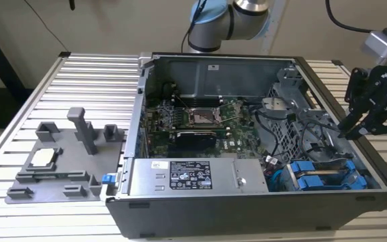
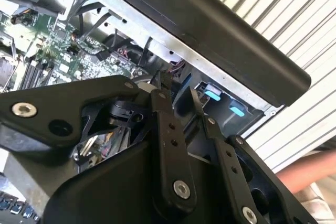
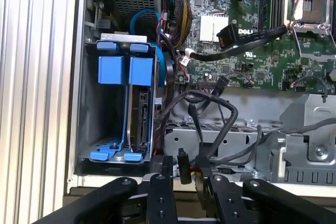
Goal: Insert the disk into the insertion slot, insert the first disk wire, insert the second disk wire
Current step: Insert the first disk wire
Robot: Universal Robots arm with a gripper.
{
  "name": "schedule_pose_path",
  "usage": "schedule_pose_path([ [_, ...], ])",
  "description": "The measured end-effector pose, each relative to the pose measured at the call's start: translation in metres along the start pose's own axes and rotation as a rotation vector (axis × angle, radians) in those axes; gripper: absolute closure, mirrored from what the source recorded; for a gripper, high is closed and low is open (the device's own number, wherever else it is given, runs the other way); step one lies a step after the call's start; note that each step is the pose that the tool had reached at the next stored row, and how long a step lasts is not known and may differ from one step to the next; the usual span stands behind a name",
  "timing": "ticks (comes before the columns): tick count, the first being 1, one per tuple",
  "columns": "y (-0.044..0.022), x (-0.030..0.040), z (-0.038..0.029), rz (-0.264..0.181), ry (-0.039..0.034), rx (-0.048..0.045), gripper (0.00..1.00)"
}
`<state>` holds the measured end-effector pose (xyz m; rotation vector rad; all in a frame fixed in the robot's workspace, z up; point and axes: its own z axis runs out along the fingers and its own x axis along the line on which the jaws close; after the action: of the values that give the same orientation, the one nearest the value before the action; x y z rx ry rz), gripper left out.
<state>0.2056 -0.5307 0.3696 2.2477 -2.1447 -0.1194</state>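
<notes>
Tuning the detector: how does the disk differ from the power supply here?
The disk stands on edge in the blue-fitted cage; the power supply lies flat, label up. The disk is slim, the power supply a big box. Both are grey, inside the case.

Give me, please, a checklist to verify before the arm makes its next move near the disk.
1. Disk seated in the slot: ok, it stands inside the cage with its blue bracket.
2. Gripper near the slot: ok, it hangs at the edge of the case beside it.
3. Black connector gripped: cannot tell.
4. Anything plugged into the disk: cannot tell.
5. Path free of cables: not ok, black cables loop beside the disk.
6. People away: not ok, a person's arm lies close to the case.
</notes>
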Motion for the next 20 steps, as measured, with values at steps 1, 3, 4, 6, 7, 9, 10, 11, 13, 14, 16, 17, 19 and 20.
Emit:
schedule_pose_path([
  [1, 0.0, 0.0, 0.0, 0.0, 0.0, -0.0011, 0.69],
  [3, -0.0001, 0.0001, 0.0001, 0.0, 0.0006, -0.0028, 0.69],
  [4, -0.0002, 0.0001, 0.0, 0.0, 0.0008, -0.0029, 0.69],
  [6, -0.0001, 0.0001, 0.0, 0.0, 0.001, -0.0031, 0.69],
  [7, -0.0001, 0.0001, 0.0, 0.0, 0.001, -0.0031, 0.69],
  [9, -0.0001, 0.0001, 0.0, 0.0, 0.0009, -0.0031, 0.78],
  [10, -0.0001, 0.0001, 0.0001, 0.0, 0.0009, -0.0031, 0.78],
  [11, -0.0002, 0.0001, 0.0001, 0.0, 0.0009, -0.0031, 0.78],
  [13, -0.0001, 0.0001, 0.0001, 0.0, 0.0009, -0.0031, 0.78],
  [14, -0.0001, 0.0001, 0.0001, 0.0, 0.001, -0.0032, 0.8],
  [16, 0.0003, 0.0002, 0.0002, 0.0, 0.0008, -0.0031, 0.81],
  [17, 0.001, 0.0005, 0.0002, 0.0, 0.0007, -0.0032, 0.81],
  [19, 0.0039, 0.0029, 0.0003, 0.0, 0.0005, -0.0029, 0.81],
  [20, 0.0059, 0.0047, 0.0004, 0.0, -0.0002, -0.0023, 0.81],
])
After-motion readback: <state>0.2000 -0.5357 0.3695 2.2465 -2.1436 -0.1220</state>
